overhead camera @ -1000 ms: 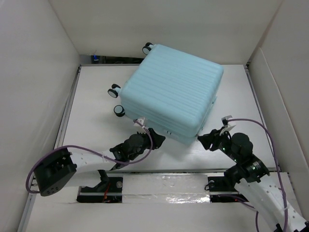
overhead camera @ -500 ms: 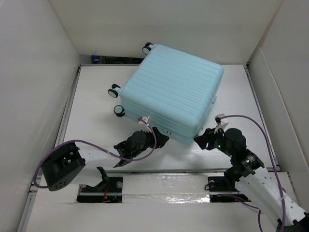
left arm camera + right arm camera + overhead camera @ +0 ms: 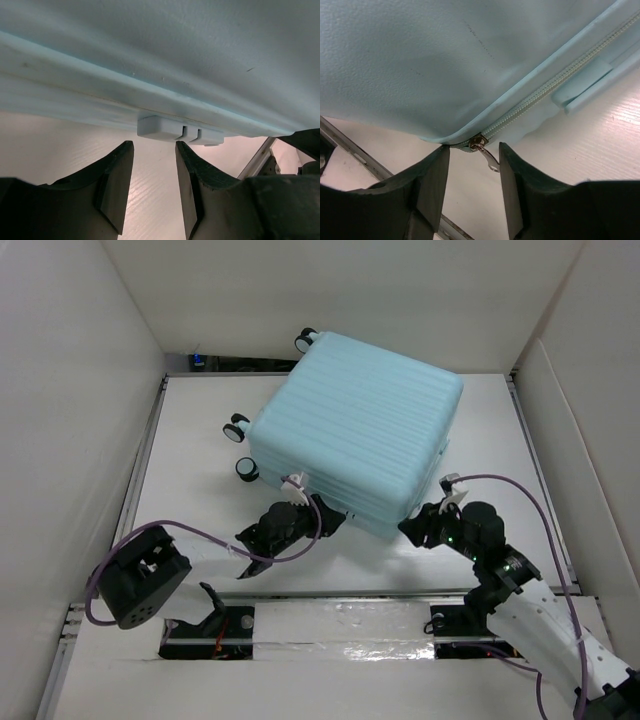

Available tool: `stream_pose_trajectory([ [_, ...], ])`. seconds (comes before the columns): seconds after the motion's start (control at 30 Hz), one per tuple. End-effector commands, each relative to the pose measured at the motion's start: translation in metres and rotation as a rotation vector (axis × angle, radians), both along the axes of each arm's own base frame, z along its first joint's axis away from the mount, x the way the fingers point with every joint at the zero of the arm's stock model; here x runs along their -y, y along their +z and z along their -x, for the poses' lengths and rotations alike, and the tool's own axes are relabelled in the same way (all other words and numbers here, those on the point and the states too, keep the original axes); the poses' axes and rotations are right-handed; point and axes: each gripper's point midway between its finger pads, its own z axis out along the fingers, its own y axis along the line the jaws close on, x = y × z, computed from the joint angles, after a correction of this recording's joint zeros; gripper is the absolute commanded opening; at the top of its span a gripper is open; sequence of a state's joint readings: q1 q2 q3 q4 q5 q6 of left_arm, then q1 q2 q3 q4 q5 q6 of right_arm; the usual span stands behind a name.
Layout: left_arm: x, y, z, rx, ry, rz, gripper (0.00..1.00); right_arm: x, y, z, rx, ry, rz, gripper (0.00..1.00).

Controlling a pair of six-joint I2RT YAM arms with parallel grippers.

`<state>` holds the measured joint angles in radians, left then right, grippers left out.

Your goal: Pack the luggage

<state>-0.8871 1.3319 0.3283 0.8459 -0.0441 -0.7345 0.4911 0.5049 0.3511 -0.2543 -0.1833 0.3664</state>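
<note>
The luggage point(image 3: 355, 430), a pale aqua-blue ribbed hard-shell suitcase, lies closed and flat on the table, wheels to the far left. My left gripper point(image 3: 322, 512) is at its near side, open; in the left wrist view point(image 3: 154, 145) its fingertips sit just below a small plastic block point(image 3: 172, 129) on the shell's seam point(image 3: 150, 95). My right gripper point(image 3: 408, 529) is open at the suitcase's near right corner; in the right wrist view point(image 3: 472, 150) a metal zipper pull point(image 3: 485, 151) hangs between the fingertips at the end of the zipper point(image 3: 545, 90), not gripped.
White walls enclose the table point(image 3: 190, 460) on the left, back and right. Three spinner wheels point(image 3: 236, 428) stick out on the suitcase's far left side. A metal rail point(image 3: 350, 615) runs along the near edge by the arm bases.
Both grippers are still at the suitcase's near side. The right gripper is still at the near right corner, around the zipper pull. The suitcase has not moved.
</note>
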Motion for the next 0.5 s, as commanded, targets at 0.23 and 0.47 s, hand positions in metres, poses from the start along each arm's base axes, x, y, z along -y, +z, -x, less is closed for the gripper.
stream_pose_trajectory([
  [0.23,0.025,0.029,-0.005,0.076,-0.081,0.085,0.36,-0.005,-0.007,0.003,0.02,0.02,-0.048,0.12],
  [0.47,0.029,0.038,-0.009,0.101,-0.082,0.099,0.36,0.001,0.003,-0.004,0.054,-0.024,-0.039,0.0],
])
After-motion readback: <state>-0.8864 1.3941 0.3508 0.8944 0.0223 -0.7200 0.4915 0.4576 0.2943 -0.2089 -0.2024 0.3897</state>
